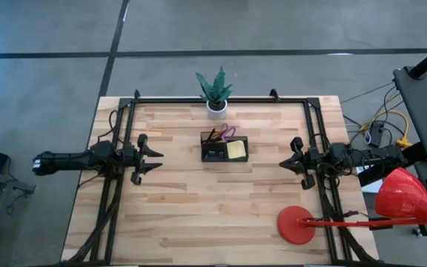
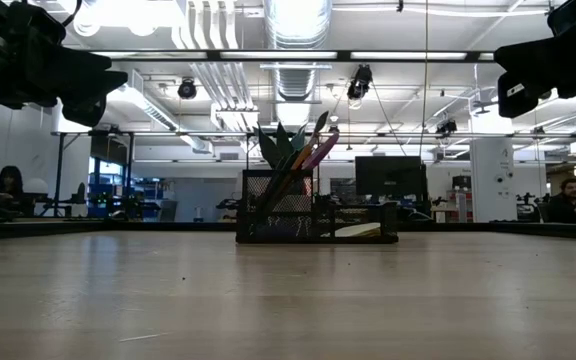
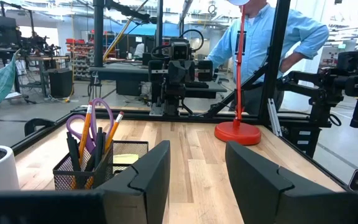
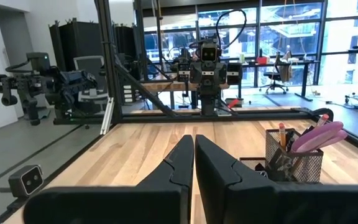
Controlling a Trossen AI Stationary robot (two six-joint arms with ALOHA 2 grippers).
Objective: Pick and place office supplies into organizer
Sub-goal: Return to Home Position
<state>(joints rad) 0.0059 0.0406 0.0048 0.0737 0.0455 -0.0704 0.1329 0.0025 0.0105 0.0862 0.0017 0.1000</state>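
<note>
The black mesh organizer [image 1: 224, 150] is sitting on the middle of the wooden bench [image 1: 199, 215], toward the far side, just near of a white plant pot [image 1: 216, 106]. Its taller left part is holding the purple-handled scissors [image 1: 228, 131] and several orange and dark pens [image 3: 87, 134]. These are standing on end and leaning toward the far right. Its lower right part is holding the yellow sticky-note pad [image 1: 236, 150], which is lying flat. Something small and blue is showing in the near left part, but it is too small to tell what it is.

The left claw [image 1: 159, 161] is hanging above the left side of the bench, well apart from the organizer. It is pointing right, and its arm is reaching in level from the left edge. Its fingers [image 3: 157, 165] are spreading partway with nothing between them.

The right claw [image 1: 282, 165] is hanging above the right side of the bench, mirroring the left one and pointing left. Its fingers [image 4: 182, 155] are pressing together on nothing.

A red lamp [image 1: 296, 225] is standing with its base at the near right of the bench. A person in a light blue shirt [image 3: 272, 37] is standing beyond the right edge.
</note>
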